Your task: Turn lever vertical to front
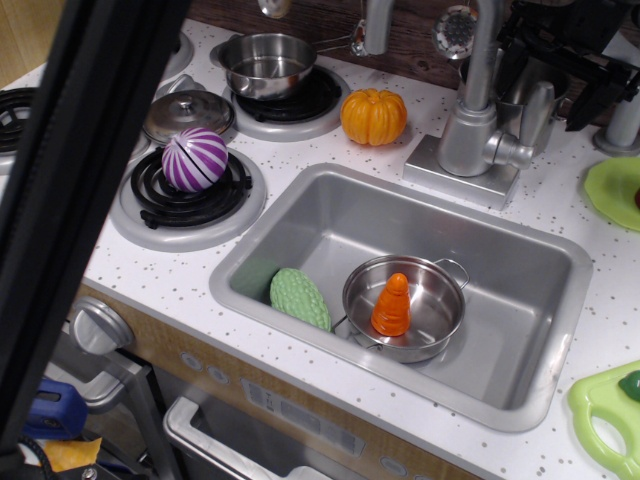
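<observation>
The lever (537, 112) is a short silver paddle standing upright on a round side peg (514, 152) at the right of the faucet body (468, 140). My black gripper (553, 70) hangs just above and behind the paddle at the top right. Its jaws are spread, one finger (508, 62) to the left of the paddle and one (592, 98) to the right, and nothing is held. The upper part of the gripper is cut off by the frame edge.
The tall spout (482, 50) rises left of the gripper. An orange pumpkin (373, 116) sits left of the faucet. The sink (540, 300) holds a pot with an orange piece (391, 305) and a green piece (300, 298). A black bar (80, 200) blocks the left foreground.
</observation>
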